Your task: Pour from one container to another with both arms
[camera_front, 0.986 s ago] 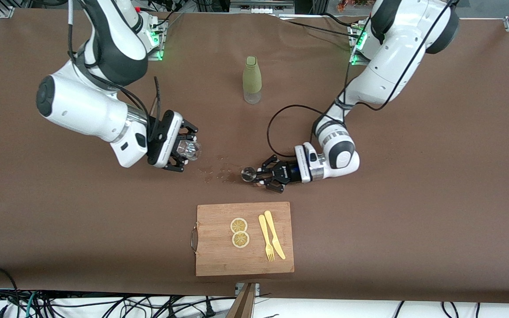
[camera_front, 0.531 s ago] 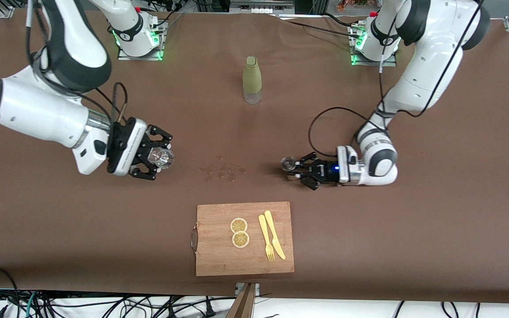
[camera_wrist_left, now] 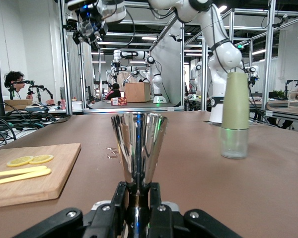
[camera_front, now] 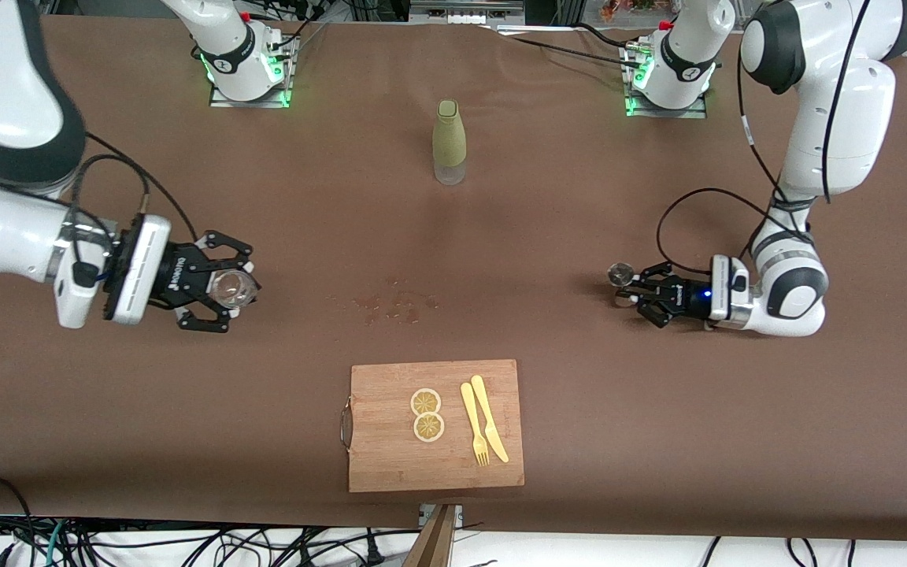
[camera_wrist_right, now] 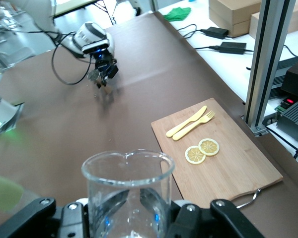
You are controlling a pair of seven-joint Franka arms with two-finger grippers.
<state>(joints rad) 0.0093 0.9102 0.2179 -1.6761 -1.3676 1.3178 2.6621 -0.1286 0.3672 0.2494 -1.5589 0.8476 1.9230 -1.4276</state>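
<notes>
My right gripper (camera_front: 227, 289) is shut on a clear glass beaker (camera_front: 236, 285), held high over the table toward the right arm's end. In the right wrist view the beaker (camera_wrist_right: 126, 191) stands upright between the fingers of that gripper (camera_wrist_right: 134, 210). Over the left arm's end of the table, my left gripper (camera_front: 633, 290) is shut on a shiny metal cone-shaped cup (camera_front: 621, 274). The left wrist view shows the cup (camera_wrist_left: 139, 144) upright, its narrow stem clamped in the gripper (camera_wrist_left: 139, 196).
A green bottle (camera_front: 449, 142) stands mid-table near the bases. Small wet spots (camera_front: 394, 305) mark the cloth at the centre. Nearer the camera lies a wooden cutting board (camera_front: 390, 465) with two lemon slices (camera_front: 427, 414), a yellow fork and a knife (camera_front: 485, 429).
Both arms have swung apart from the table's centre toward their own ends, each carrying its container. The beaker and the metal cup are now wide apart.
</notes>
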